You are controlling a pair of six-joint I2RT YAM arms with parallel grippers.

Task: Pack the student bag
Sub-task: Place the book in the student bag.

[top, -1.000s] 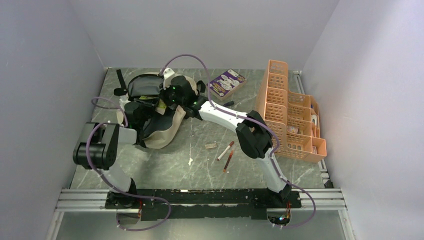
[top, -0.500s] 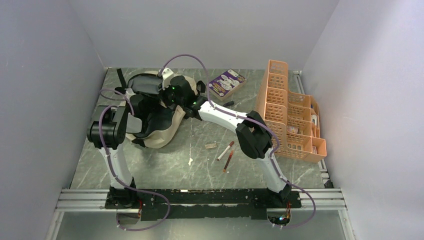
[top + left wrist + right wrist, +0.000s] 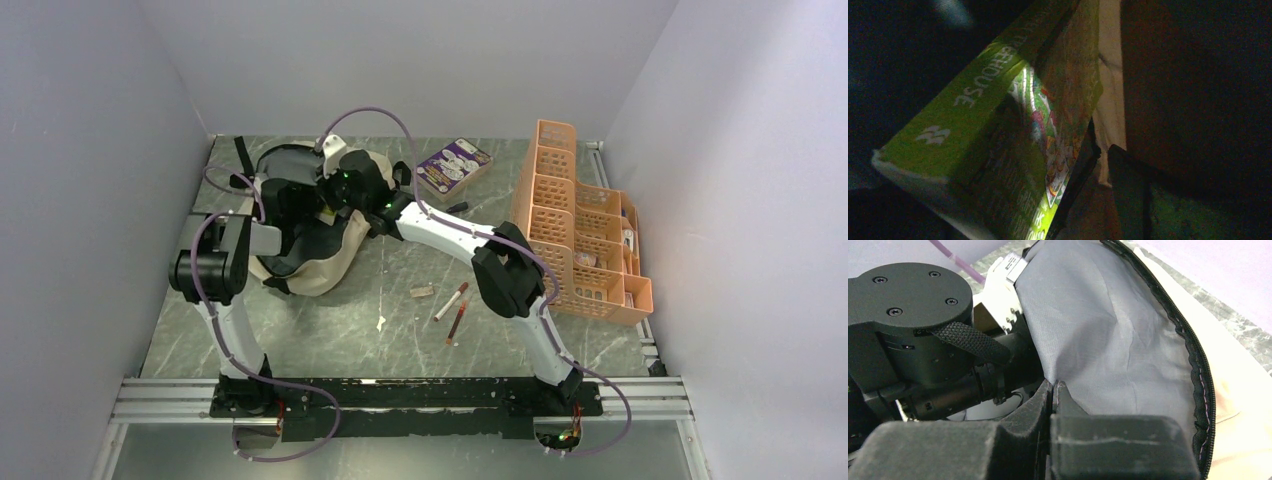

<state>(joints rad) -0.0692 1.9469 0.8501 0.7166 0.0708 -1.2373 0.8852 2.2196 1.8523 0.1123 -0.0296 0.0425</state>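
1. Top view: bright, even light from overhead, soft shadows under the arms, everything sharp.
2. Left wrist view: very dark and murky; only a green book [image 3: 998, 125] catches a streak of glare.
3. Right wrist view: well lit; the right gripper [image 3: 1053, 387] is slightly soft up close, and the student bag [image 3: 1108, 330] lining is crisp.

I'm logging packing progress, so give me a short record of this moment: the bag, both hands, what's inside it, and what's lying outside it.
bag: student bag, far left of the table, mouth held open
right hand: shut, pinching the grey lining at the opening
left hand: reaching into the bag; open
inside: green book, tilted, in the dark interior
outside: purple book or box, white pen, red pen, orange organizer
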